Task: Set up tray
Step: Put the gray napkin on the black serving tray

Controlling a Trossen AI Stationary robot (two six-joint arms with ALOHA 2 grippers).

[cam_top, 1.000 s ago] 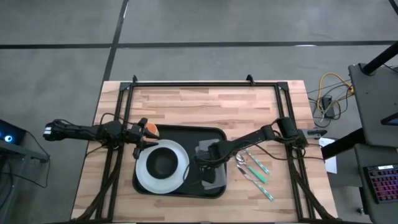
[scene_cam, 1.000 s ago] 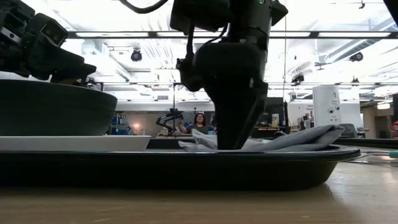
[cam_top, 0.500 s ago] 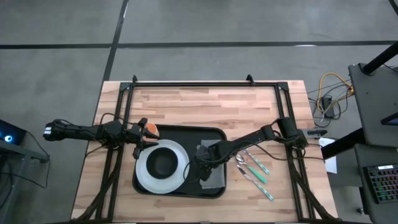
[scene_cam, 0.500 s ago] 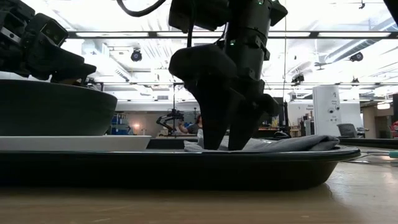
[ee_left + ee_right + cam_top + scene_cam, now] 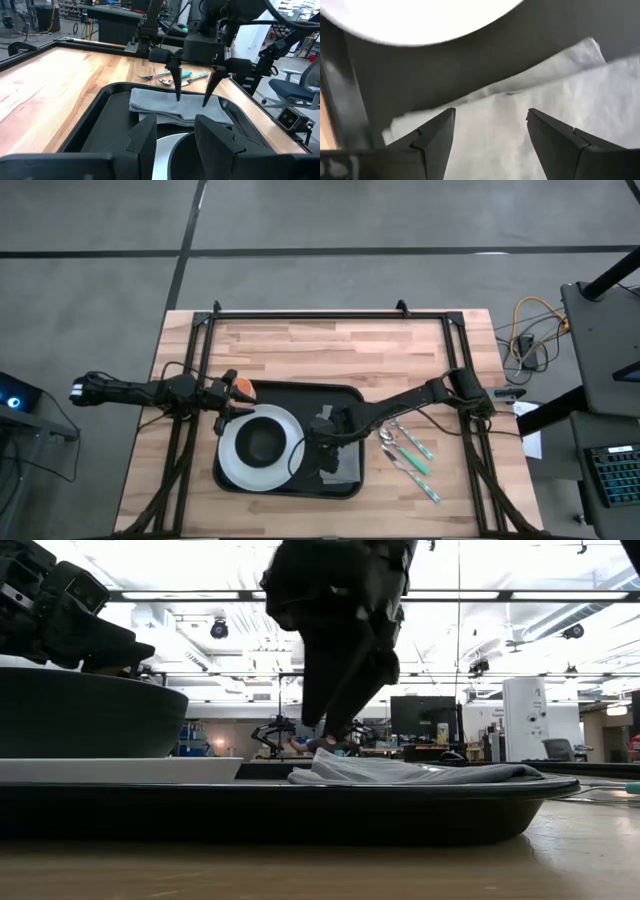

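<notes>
The black tray (image 5: 232,478) lies on the wooden table, seen edge-on in the low view (image 5: 300,812). On its left half sits a white plate (image 5: 232,458) with a dark bowl (image 5: 262,442) on it. A folded grey napkin (image 5: 345,465) lies flat on the tray's right half (image 5: 175,107) (image 5: 530,130) (image 5: 420,772). My right gripper (image 5: 325,442) hangs open just above the napkin's left part, clear of it (image 5: 335,735) (image 5: 492,135) (image 5: 192,92). My left gripper (image 5: 232,392) waits open at the tray's far left corner (image 5: 175,137), above the plate's edge.
Teal-handled cutlery (image 5: 410,455) lies on the table right of the tray (image 5: 172,76). A small orange thing (image 5: 243,387) shows at the left gripper. Black frame rails (image 5: 310,315) run along the table's far and side edges. Bare wood lies beyond the tray's far rim.
My right gripper was part open with its fingers down on the napkin; it rose clear, shifting slightly toward the plate. The napkin's raised right part has sunk, and it now lies flatter on the tray.
</notes>
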